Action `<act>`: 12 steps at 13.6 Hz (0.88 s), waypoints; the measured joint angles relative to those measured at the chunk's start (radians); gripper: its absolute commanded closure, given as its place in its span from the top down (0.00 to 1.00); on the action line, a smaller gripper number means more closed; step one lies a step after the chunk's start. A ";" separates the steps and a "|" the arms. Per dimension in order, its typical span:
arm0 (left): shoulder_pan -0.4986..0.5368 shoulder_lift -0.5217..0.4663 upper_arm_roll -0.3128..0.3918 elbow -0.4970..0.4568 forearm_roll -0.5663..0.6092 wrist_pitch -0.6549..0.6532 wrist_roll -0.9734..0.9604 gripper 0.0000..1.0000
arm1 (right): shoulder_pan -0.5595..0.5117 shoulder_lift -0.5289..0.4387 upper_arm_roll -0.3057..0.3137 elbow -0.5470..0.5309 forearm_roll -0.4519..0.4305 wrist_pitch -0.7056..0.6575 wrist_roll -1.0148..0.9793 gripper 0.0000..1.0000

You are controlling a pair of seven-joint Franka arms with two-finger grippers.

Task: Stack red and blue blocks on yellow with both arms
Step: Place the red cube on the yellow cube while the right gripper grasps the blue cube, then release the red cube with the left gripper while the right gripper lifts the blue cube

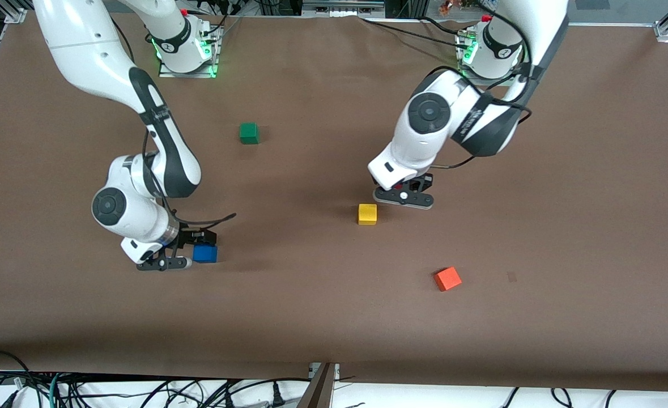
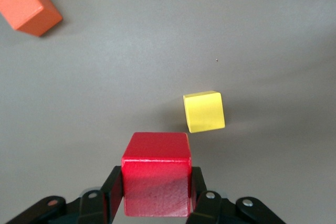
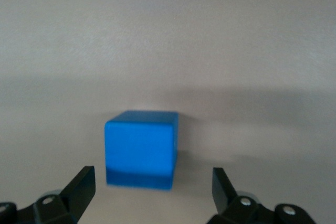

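The left pincer point(image 2: 156, 203) has its two fingers clamped on the red block point(image 2: 156, 181), one finger against each side of it. In the front view this pincer point(image 1: 404, 195) hangs well above the brown desk point(image 1: 334, 317), just beside the yellow block point(image 1: 367, 214) and toward the left arm's end of the desk from it; the red block itself is hidden under the wrist there. From the left wrist view the yellow block point(image 2: 204, 110) sits flat on the desk a little way off from the held red one, not touching it, and the orange block point(image 2: 29, 6) lies well apart from both.

The right pincer point(image 3: 152, 192) stands open, its fingers spread wider than the blue block point(image 3: 140, 148), which sits below them with a gap on each side. In the front view the right pincer point(image 1: 166, 260) is a little above the desk toward the right arm's end, and the blue block point(image 1: 204, 253) rests on the desk below its tips.

The orange block point(image 1: 447, 278) lies nearer the front camera than the yellow one, turned at an angle. The green block point(image 1: 249, 133) sits alone, farther from the front camera, between the two arms.
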 measured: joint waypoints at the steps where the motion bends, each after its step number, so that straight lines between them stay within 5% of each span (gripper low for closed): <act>1: -0.003 0.023 0.000 0.022 0.012 0.005 -0.001 0.00 | 0.000 0.023 0.000 0.022 0.001 0.001 0.006 0.94; 9: -0.067 0.223 0.002 0.195 0.045 0.010 0.000 0.03 | -0.003 0.074 -0.001 0.115 0.004 -0.021 0.011 0.31; 12: -0.071 0.238 0.002 0.207 0.045 0.010 -0.001 0.05 | -0.005 0.055 -0.002 0.196 0.004 -0.190 0.011 0.30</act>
